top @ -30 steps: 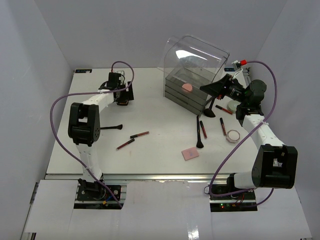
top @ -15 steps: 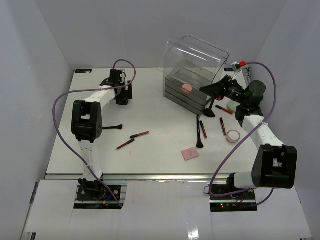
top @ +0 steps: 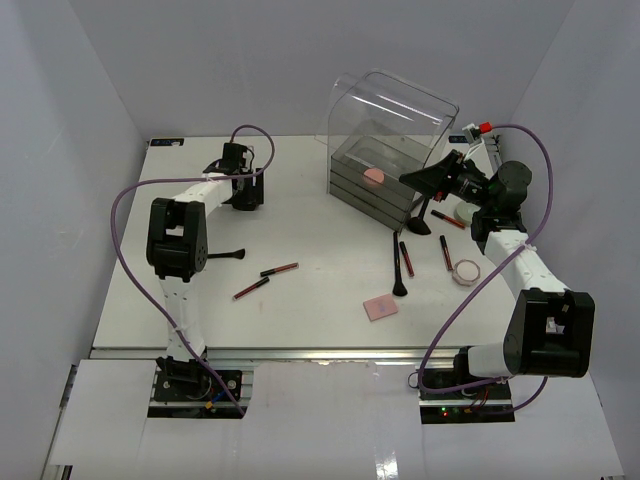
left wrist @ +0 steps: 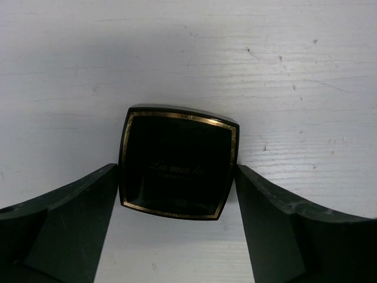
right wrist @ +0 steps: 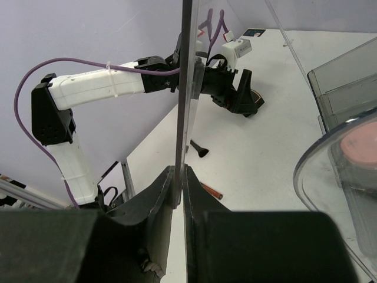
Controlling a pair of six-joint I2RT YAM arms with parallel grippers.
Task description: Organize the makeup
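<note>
My left gripper (top: 245,192) is at the far left of the table, its jaws open around a small black compact (left wrist: 178,162) with a gold border, which lies flat on the table. My right gripper (top: 442,178) is shut on the edge of the clear lid (right wrist: 185,88) of the drawer box (top: 385,150) and holds it raised. A round pink compact (top: 375,176) lies in the box's top tray. A pale green compact (top: 465,211), a round pink compact (top: 466,271), a flat pink square (top: 380,307), brushes (top: 398,265) and pencils (top: 279,269) lie loose.
A black brush (top: 225,255) and a second pencil (top: 250,288) lie left of centre. More pencils (top: 445,252) and a wide brush (top: 420,222) lie in front of the box. The right arm's cable (top: 530,150) arcs over the right side.
My left gripper has come down a little and turned slightly, and now sits over the black compact. The right arm and the lid have not moved.
</note>
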